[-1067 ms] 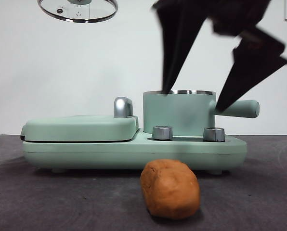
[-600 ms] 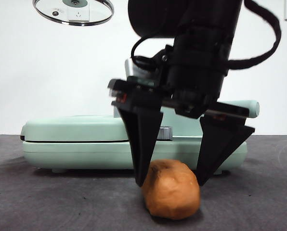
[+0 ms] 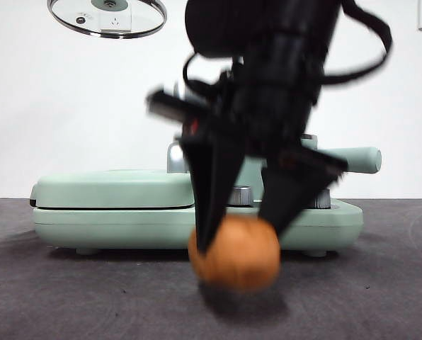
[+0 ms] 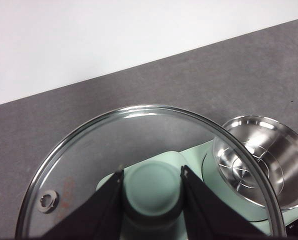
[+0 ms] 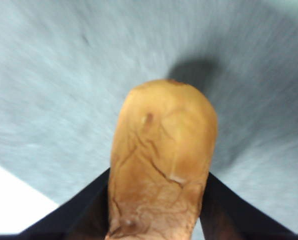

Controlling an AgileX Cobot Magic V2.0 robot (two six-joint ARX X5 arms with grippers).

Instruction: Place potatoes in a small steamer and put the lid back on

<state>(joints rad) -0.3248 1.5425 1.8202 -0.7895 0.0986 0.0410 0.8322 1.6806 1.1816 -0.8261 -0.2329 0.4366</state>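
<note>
Potato [image 3: 234, 253] sits at the lower centre of the front view, an orange-brown blurred lump pinched between the two black jaws of the right hand [image 3: 238, 237], which comes down from the top of the frame, big and dark. A shadow lies on the dark counter [image 3: 69, 297] under the potato, and whether the potato touches the counter cannot be told through the blur. Behind it stands the mint-green cooker base [image 3: 112, 219] with its flat griddle cover [image 3: 115, 188] at left; the small steamer [image 3: 352, 159] is mostly hidden by the arm, only its straight side handle showing at right. At the upper left the glass lid [image 3: 107, 15] hangs high above the cooker.

Seen from the left wrist, the left hand [image 4: 151, 192] is closed on the mint-green knob of the lid [image 4: 89, 160], one jaw on each side. Through and past the glass, at lower right, shows the steel inside of the small steamer [image 4: 261, 160].

Seen from the right wrist, the right hand [image 5: 156, 200] presses its jaws against both sides of the potato [image 5: 161, 155], whose skin is wrinkled. The grey counter [image 5: 49, 75] behind is streaked with blur.
</note>
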